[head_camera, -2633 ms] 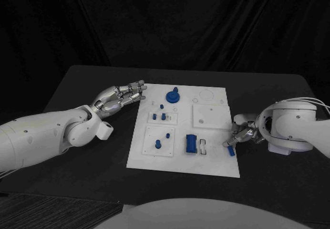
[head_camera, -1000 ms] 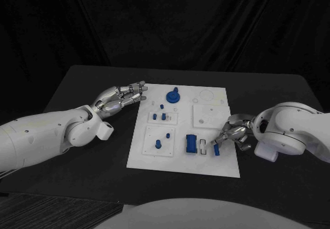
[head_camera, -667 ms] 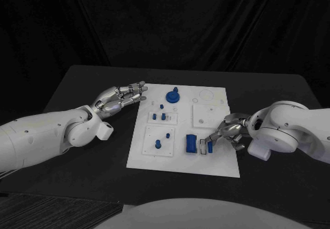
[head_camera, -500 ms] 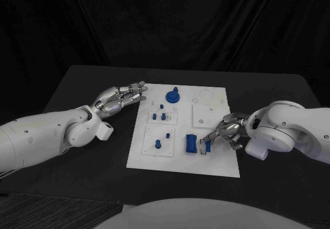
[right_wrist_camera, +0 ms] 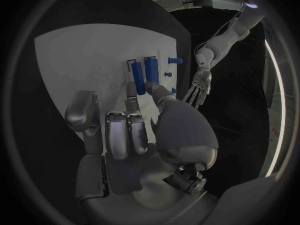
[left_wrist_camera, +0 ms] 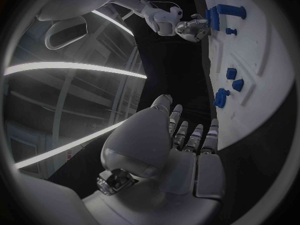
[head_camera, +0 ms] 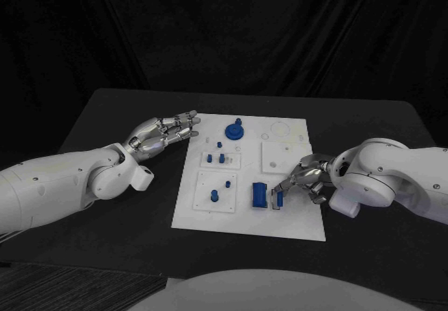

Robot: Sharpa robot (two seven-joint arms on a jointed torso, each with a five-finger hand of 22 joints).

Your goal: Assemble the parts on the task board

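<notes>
White task board (head_camera: 291, 223), blue bar (right_wrist_camera: 139, 73) beside slot, right robot hand (head_camera: 300, 179) pinching it

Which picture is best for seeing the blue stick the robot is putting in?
The right wrist view: the blue stick shows long and clear beyond the right hand. In the head view that hand covers one end of it. In the left wrist view it is tiny and far off.
</notes>
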